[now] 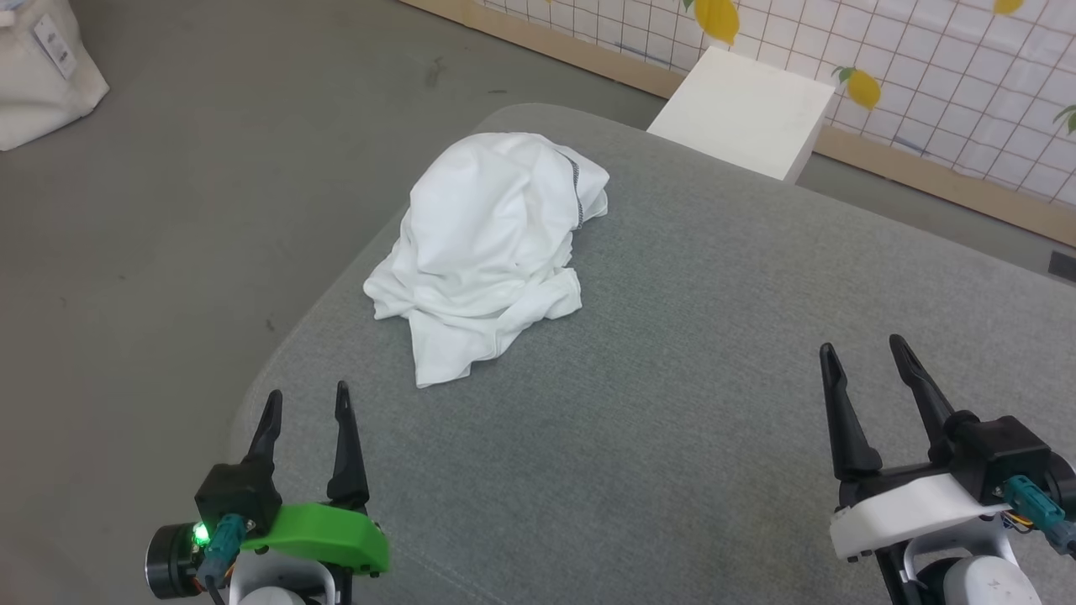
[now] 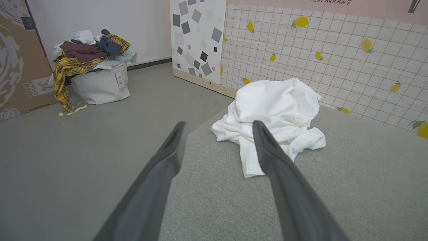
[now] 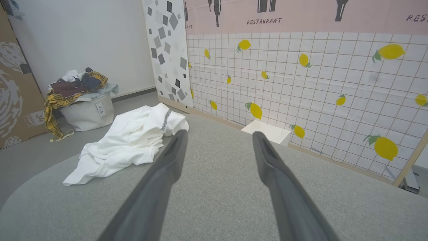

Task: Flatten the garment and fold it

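Observation:
The garment (image 1: 483, 252) is a white shirt lying in a crumpled heap near the far left edge of the grey padded surface (image 1: 689, 403). A dark zigzag seam runs down its right side. It also lies ahead in the left wrist view (image 2: 274, 110) and to the left in the right wrist view (image 3: 127, 144). My left gripper (image 1: 307, 403) stands open at the lower left, well short of the heap and touching nothing. At the lower right my right gripper (image 1: 862, 349) is open too, with nothing between its fingers.
A rigid white box (image 1: 744, 113) stands on the floor just past the surface's far edge, against a lemon-patterned tiled wall (image 3: 317, 83). A white fabric bin heaped with clothes (image 2: 97, 73) sits on the grey floor to the left. The surface drops off at its rounded left edge.

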Controlling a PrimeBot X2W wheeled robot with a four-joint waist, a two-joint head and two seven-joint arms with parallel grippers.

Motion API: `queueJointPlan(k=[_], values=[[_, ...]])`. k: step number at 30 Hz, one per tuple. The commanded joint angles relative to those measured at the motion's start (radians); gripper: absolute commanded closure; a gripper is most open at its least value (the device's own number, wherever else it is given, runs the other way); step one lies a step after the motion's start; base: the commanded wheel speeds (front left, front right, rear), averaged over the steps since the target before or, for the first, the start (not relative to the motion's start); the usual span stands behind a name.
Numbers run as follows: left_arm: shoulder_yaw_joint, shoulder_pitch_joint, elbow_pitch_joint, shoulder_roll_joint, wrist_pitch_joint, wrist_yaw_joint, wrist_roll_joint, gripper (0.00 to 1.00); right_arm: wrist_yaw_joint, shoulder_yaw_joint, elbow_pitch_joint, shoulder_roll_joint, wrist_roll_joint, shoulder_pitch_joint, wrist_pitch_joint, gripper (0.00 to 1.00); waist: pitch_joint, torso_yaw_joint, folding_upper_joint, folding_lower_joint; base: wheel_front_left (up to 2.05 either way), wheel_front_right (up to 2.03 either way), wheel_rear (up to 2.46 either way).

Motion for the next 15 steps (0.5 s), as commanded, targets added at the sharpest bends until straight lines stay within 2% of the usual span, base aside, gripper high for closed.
queueJointPlan(k=[1,7,11,15], values=[[-0.001,-0.014,0.002,-0.001,-0.008,0.008,-0.015,0.0,-0.002,-0.001,-0.002,0.001,0.004,-0.015,-0.006,0.0,0.002,-0.001,0.0,0.0,0.0,0.0,0.0],[-0.018,-0.103,0.027,-0.003,0.035,-0.027,-0.061,0.0,-0.002,-0.002,-0.015,0.001,-0.002,-0.029,0.003,0.0,0.031,-0.014,0.0,0.0,0.0,0.0,0.0],[-0.032,-0.278,0.076,0.005,0.147,-0.071,-0.104,0.0,-0.002,0.001,-0.043,0.001,-0.017,-0.06,0.017,0.0,0.099,-0.046,0.0,0.0,0.0,0.0,0.0],[-0.02,-0.456,0.13,0.009,0.266,-0.095,-0.165,0.0,-0.002,0.012,-0.065,0.001,-0.028,-0.091,0.029,0.0,0.183,-0.097,0.0,0.0,0.0,0.0,0.0]])
